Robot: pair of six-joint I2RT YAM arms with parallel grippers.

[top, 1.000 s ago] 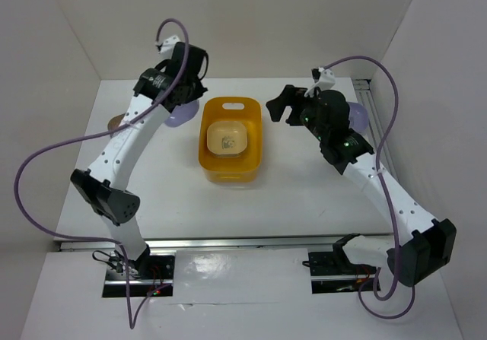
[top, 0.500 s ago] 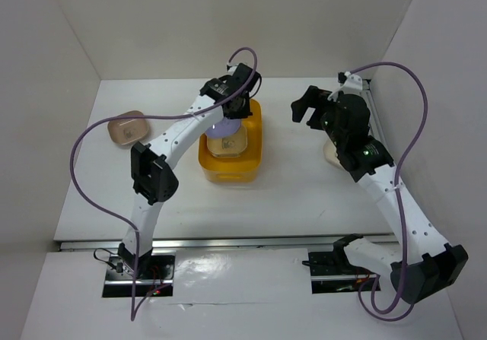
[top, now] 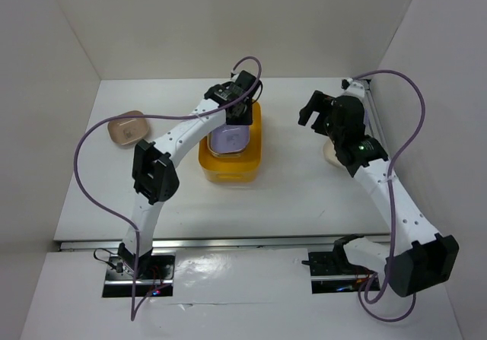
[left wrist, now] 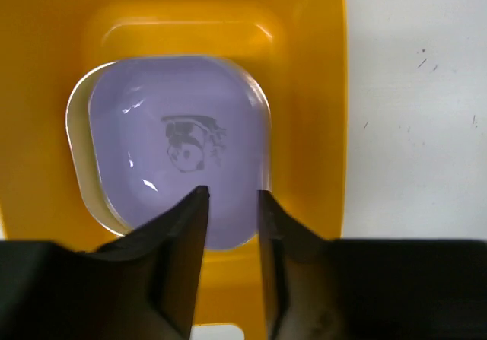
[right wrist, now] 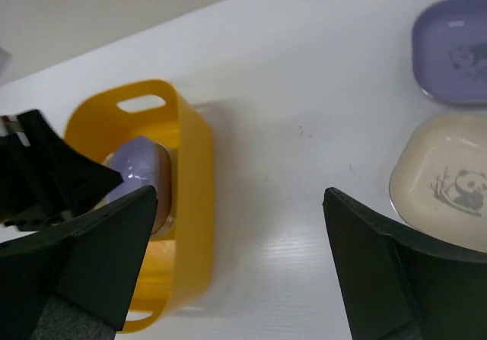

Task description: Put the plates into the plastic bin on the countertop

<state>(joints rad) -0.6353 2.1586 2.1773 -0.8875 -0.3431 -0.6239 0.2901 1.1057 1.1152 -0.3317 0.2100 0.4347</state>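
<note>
The yellow-orange plastic bin [top: 230, 174] stands mid-countertop. A lavender plate [top: 230, 138] lies in it on top of a cream plate, whose rim [left wrist: 76, 154] shows in the left wrist view. My left gripper [top: 238, 115] hovers over the bin's far end, and in its wrist view [left wrist: 230, 195] the jaws stand slightly apart above the lavender plate [left wrist: 179, 142], gripping nothing. My right gripper [top: 316, 113] is wide open and empty [right wrist: 240, 195] over the bare countertop right of the bin [right wrist: 190, 173]. A cream panda plate [right wrist: 445, 180] and another lavender plate [right wrist: 453, 47] lie to its right.
A taupe plate [top: 127, 127] lies at the far left near the wall. The cream plate [top: 332, 154] is partly under my right arm. White walls close in the left, back and right. A metal rail [top: 228, 243] runs along the near edge.
My left arm swung from the left side to over the bin with the lavender plate, which now lies on the cream plate there. My right gripper drifted right.
</note>
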